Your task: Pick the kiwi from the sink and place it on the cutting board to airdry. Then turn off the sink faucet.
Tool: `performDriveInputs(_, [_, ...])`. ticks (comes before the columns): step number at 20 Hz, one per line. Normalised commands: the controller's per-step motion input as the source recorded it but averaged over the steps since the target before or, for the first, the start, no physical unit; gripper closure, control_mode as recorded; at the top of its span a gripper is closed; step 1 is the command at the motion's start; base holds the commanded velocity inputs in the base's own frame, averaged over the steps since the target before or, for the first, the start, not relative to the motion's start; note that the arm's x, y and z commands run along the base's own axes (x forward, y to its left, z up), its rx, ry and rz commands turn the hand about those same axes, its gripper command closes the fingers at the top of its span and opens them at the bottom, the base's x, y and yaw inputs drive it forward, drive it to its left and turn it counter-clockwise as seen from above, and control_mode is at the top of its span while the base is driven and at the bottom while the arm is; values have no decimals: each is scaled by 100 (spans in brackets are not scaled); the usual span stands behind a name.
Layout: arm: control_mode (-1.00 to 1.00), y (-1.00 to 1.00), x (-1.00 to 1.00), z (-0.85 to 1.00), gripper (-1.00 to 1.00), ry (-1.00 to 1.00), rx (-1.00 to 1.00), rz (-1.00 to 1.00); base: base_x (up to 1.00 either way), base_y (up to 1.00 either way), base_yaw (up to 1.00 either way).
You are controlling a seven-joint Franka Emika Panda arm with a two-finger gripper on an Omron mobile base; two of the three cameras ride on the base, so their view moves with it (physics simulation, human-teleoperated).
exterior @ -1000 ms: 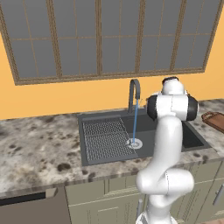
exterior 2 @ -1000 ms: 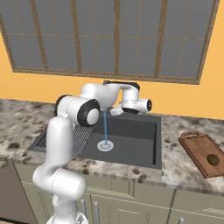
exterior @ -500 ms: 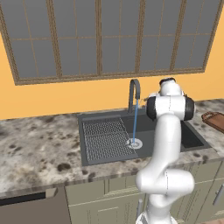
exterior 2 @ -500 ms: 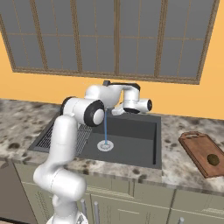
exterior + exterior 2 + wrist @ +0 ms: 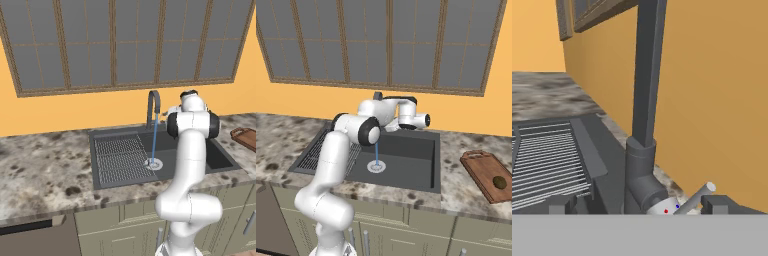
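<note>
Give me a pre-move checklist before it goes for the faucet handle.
1. Kiwi on cutting board: ok.
2. Water off: not ok, a stream falls from the faucet to the drain.
3. Gripper lined up at the faucet base: ok, handle lever sits just ahead, between the fingertips.
4. Fingers apart enough to take the lever: ok, open.
5. Contact with lever: cannot tell.
6. Sink free of fruit: ok.

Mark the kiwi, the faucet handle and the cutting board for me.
kiwi (image 5: 499,181), right base view, middle of the fruit.
faucet handle (image 5: 698,196), hand view, middle of the silver lever.
cutting board (image 5: 482,166), right base view, bare wood.
</note>
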Motion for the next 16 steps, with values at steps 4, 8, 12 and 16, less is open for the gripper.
performDriveInputs(4, [-100,-3,25,-12,-100,0,0,0,0,0,0])
performDriveInputs(8, [-100,-3,21,-11,-100,0,0,0,0,0,0])
performDriveInputs(12, [-100,-1,25,-12,-100,0,0,0,0,0,0])
performDriveInputs(16, [-100,-4,26,-12,-100,0,0,0,0,0,0])
